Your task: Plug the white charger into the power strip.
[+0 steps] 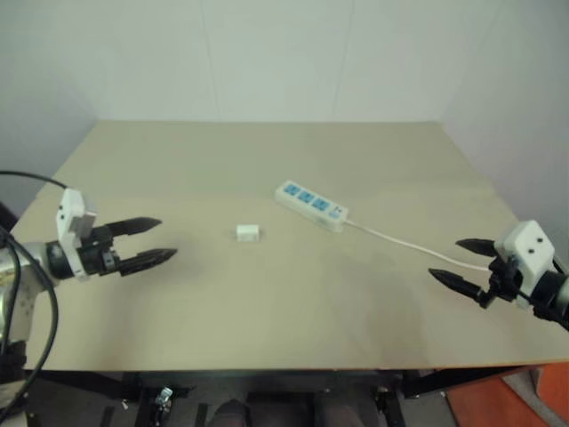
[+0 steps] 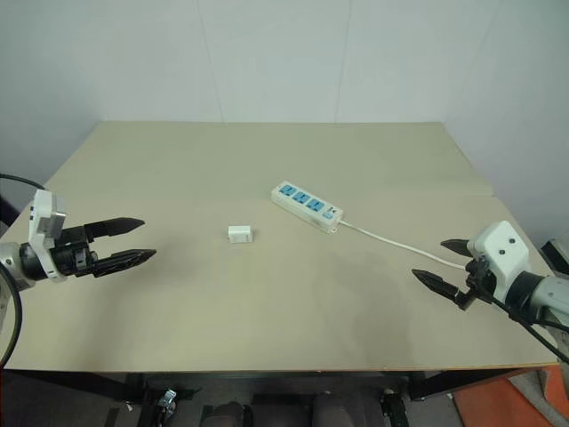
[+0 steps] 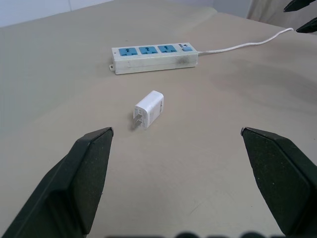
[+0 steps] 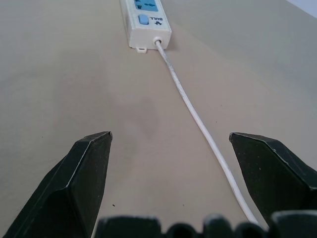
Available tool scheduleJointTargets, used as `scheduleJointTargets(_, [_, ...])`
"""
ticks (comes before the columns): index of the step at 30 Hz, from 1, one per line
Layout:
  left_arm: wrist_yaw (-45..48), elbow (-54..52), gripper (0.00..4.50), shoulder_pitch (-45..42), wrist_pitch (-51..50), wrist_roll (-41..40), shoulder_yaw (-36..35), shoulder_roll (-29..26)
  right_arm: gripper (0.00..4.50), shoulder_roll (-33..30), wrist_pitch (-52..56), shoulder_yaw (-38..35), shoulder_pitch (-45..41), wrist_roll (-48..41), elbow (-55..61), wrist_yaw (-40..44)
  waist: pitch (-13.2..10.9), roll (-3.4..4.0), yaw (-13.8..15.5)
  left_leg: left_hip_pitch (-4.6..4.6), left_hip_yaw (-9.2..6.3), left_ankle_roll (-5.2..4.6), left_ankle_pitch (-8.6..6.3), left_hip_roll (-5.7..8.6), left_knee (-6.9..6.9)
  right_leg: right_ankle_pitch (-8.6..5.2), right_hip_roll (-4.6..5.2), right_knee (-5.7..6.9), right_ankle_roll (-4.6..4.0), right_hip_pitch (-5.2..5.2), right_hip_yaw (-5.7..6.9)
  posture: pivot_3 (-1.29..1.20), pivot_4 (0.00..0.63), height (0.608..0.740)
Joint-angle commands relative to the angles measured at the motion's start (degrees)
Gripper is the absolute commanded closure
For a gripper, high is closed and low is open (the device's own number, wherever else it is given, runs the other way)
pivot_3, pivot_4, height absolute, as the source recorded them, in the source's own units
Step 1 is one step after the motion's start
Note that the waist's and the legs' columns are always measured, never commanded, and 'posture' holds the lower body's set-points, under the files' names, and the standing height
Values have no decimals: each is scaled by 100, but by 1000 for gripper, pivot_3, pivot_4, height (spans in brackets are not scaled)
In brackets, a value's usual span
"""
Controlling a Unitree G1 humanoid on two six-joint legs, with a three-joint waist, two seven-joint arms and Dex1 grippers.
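Leftmost, the left gripper (image 1: 160, 240) hovers over the beige table (image 1: 267, 302), its two black fingers spread wide and holding nothing. Bare tabletop lies between it and the white charger (image 1: 247, 232), which rests on its side near the table's middle, prongs toward that gripper. Farther right and slightly back, apart from the charger, the power strip (image 1: 310, 204) lies flat at an angle. Its thin cord (image 1: 400, 240) trails right toward the right gripper (image 1: 458, 261), also wide apart and empty.
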State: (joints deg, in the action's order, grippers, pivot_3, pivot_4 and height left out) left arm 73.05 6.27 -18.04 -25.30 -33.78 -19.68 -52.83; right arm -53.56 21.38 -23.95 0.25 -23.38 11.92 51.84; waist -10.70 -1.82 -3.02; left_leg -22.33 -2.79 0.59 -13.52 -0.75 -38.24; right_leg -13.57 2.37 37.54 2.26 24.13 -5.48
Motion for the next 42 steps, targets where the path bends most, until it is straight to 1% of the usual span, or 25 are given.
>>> scheduleJointTargets(1, [71, -79, 0, 0, 52, -64, -120, -115, 49, -8, -166, -144, -131, 16, 73, -51, 0, 0, 1, 0, 0, 0, 0, 0, 0, 0, 0, 0, 0, 0, 0, 0, 150, 740])
scheduleJointTargets(8, [176, 129, 0, 1, 158, -10, -214, -261, 49, -8, -220, -45, -265, 61, -49, 6, 0, 0, 4, 1, 0, 0, 0, 0, 0, 0, 0, 0, 0, 0, 1, 0, 150, 740])
scheduleJointTargets(12, [47, 28, 0, 56, 172, -51, -235, -143, 49, -30, 61, 3, -360, -82, -68, 5, 0, 0, 26, 0, 1, 0, 0, 0, 0, 0, 0, -1, 0, 0, 0, 0, 150, 740])
scheduleJointTargets(16, [-114, -159, 0, 61, 119, -120, -174, 14, 49, 43, -36, 311, -764, -37, -433, 106, 1, -1, 23, 2, 2, 0, 0, -1, 0, 1, 0, 0, -1, -1, -1, 0, 150, 740])
scheduleJointTargets(19, [-144, -394, 0, -31, 39, -149, 9, 125, 49, 247, -156, 895, -1503, 121, -1070, 235, 3, -5, -3, 5, 2, 0, 0, -3, -1, 3, -2, -1, -3, -3, -1, 0, 150, 740])
scheduleJointTargets(20, [-158, -537, 0, -77, 1, -174, 85, 176, 49, 389, -255, 1150, -1864, 253, -1459, 274, 4, -7, -10, 4, 2, 0, 0, -2, -1, 3, -1, -1, -4, -1, -1, 0, 150, 740])
scheduleJointTargets(23, [-263, -928, 0, -224, -103, -212, 311, 318, 49, 900, -659, 1809, -2984, 662, -2918, 439, 4, -8, -56, 4, 2, 0, 0, -2, -1, 5, -2, -1, -5, -1, -1, 0, 150, 740])
scheduleJointTargets(24, [-287, -1018, 0, -276, -109, -196, 383, 353, 49, 1109, -927, 2002, -3395, 875, -3560, 446, 3, -6, -65, 4, 2, 0, 0, -1, -2, 6, -1, -1, -6, -3, -1, 0, 150, 740])
scheduleJointTargets(27, [-354, -1127, 0, -397, -104, -135, 519, 419, 49, 1571, -1681, 2378, -4340, 1415, -5145, 312, 3, -5, -99, -2, -1, 0, 0, -1, 4, 7, -3, 0, -9, 8, 1, 0, 150, 740])
scheduleJointTargets(31, [-457, -1324, 0, -397, -95, -85, 658, 486, 49, 2007, -2356, 2568, -5288, 1846, -6804, 61, 2, -3, -104, -7, -2, 0, 0, 1, 7, 8, 3, 1, -12, 15, 0, 0, 150, 740])
scheduleJointTargets(33, [-554, -1453, 0, -334, -103, -44, 715, 516, 49, 2151, -2585, 2614, -5602, 2073, -7452, -216, 2, -3, -110, -6, -2, 0, 0, 2, 6, 9, 6, 2, -13, 14, -1, 0, 150, 740])
scheduleJointTargets(35, [-669, -1570, 0, -208, -137, -45, 732, 573, 49, 2270, -2548, 2517, -5845, 2125, -7909, -435, 2, -3, -109, -4, -4, 0, 0, 2, 7, 9, 6, 3, -13, 12, 1, 0, 150, 740])
scheduleJointTargets(37, [-720, -1667, 0, -56, -165, -63, 730, 589, 49, 2338, -2501, 2468, -5988, 2172, -8181, -511, 2, -3, -107, -4, -6, 0, 0, 2, 7, 9, 6, 3, -13, 12, 0, 0, 150, 740])
scheduleJointTargets(40, [-700, -1797, 0, 170, -131, -4, 754, 505, 49, 2377, -2438, 2621, -6069, 2419, -8399, -412, 2, -3, -110, -4, -6, 0, 0, 3, 7, 9, 6, 4, -14, 11, 0, 0, 150, 740])
scheduleJointTargets(42, [-735, -1814, 0, 188, -140, -16, 744, 494, 430, 2404, -2360, 2611, -6095, 2463, -8469, -279, 2, -3, -114, -2, -5, 0, 0, 3, 7, 9, 6, 5, -14, 11, -1, 0, 150, 740])
